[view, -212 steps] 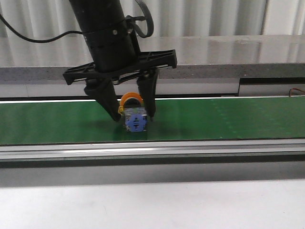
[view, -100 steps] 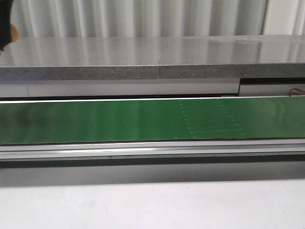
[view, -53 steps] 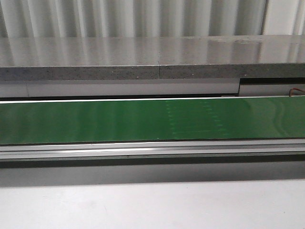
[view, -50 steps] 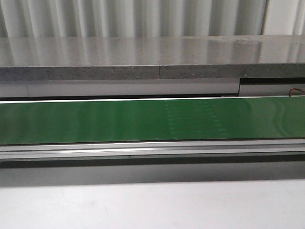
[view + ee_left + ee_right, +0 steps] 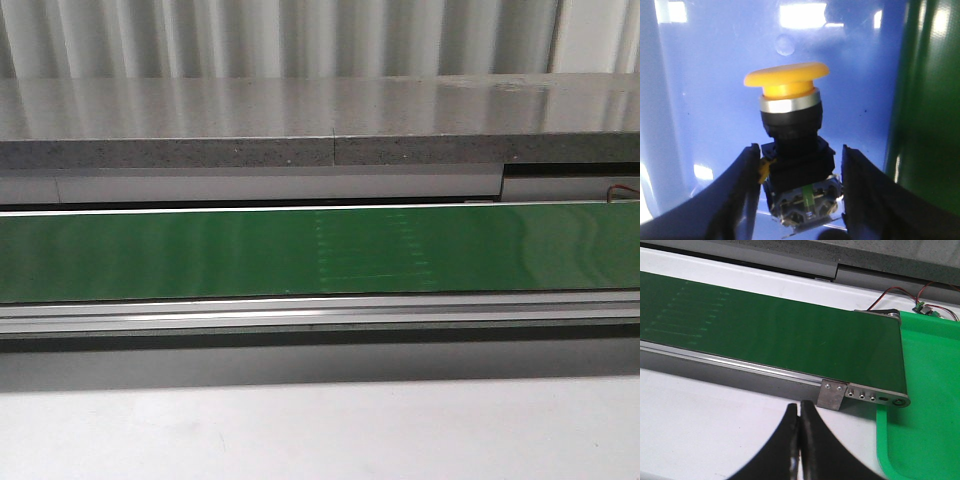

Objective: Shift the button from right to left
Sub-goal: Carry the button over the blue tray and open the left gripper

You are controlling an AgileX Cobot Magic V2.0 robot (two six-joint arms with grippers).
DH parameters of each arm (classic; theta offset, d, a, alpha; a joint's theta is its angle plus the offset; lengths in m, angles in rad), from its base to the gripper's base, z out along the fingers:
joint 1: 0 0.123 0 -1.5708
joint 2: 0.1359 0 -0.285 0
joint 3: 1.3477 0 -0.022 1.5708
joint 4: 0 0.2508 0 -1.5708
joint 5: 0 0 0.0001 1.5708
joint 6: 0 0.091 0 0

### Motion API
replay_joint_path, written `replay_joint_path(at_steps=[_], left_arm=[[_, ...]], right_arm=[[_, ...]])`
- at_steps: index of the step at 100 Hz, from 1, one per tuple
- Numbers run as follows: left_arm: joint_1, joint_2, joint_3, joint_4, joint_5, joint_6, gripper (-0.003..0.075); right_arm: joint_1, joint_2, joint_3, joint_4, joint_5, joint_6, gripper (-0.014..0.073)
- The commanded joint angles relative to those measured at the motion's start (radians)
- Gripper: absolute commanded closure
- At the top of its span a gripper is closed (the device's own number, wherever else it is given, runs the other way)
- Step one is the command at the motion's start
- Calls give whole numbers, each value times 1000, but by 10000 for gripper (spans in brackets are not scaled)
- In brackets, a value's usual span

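Button [image 5: 790, 150] sits between the jaws of the left gripper [image 5: 797, 200], which we record as clamped on its black body, one dark finger [image 5: 737, 195] at each side. We see it held above a blue glossy surface [image 5: 705, 100], with a green surface [image 5: 930, 100] alongside; whether it touches the blue surface we cannot tell. Its yellow mushroom head [image 5: 786, 80] points away from the fingers, followed by a silver ring, a black collar, a square black housing and a clear contact block with a green insert nearest the wrist. A small yellow tab shows at one side of the housing. No legible marking is seen on it.

The right gripper [image 5: 800, 440] has its jaws pressed together with nothing between them, hovering over the white bench [image 5: 700, 410] just beside the end of the green conveyor belt [image 5: 765, 330]. A green tray [image 5: 930, 390] lies past the belt's end roller.

In the front view neither arm appears; only the belt and its metal rail [image 5: 320, 312] show.
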Motion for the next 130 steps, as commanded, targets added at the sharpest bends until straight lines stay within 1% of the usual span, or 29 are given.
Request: replay_joint_path(at_steps=[1, 18, 24, 31, 50, 57, 65, 97, 103, 108, 115, 120, 122, 127, 130], left_arm=[[14, -21, -25, 24, -20, 2, 741], [37, 16, -25, 22, -35, 2, 739], [43, 23, -25, 22, -36, 2, 720], [51, 27, -25, 17, -37, 2, 652], [55, 28, -25, 17, -63, 2, 389], [55, 28, -25, 19, -67, 2, 323], [55, 28, -25, 28, -76, 2, 294], [55, 25, -25, 21, -94, 2, 295], [55, 12, -25, 1, -105, 2, 313], [55, -3, -25, -20, -117, 2, 355], [55, -35, -25, -56, -131, 2, 456], [55, -62, -25, -98, -133, 2, 559], [55, -74, -25, -118, -133, 2, 586], [55, -104, -25, -159, -137, 2, 689], [54, -121, -25, -188, -137, 2, 736]], right_arm=[[1, 12, -21, 5, -76, -10, 659], [1, 12, -21, 5, -76, -10, 659], [1, 12, -21, 5, -76, -10, 659], [1, 12, -21, 5, -76, -10, 659], [1, 12, -21, 5, -76, -10, 659], [1, 12, -21, 5, -76, -10, 659], [1, 12, -21, 5, -76, -10, 659], [1, 12, -21, 5, -76, -10, 659], [1, 12, -21, 5, -76, -10, 659], [1, 12, -21, 5, -76, -10, 659], [1, 12, -21, 5, -76, -10, 659], [1, 12, -21, 5, -76, -10, 659], [1, 12, -21, 5, -76, -10, 659], [1, 12, -21, 5, -76, -10, 659], [1, 12, -21, 5, -76, -10, 659]])
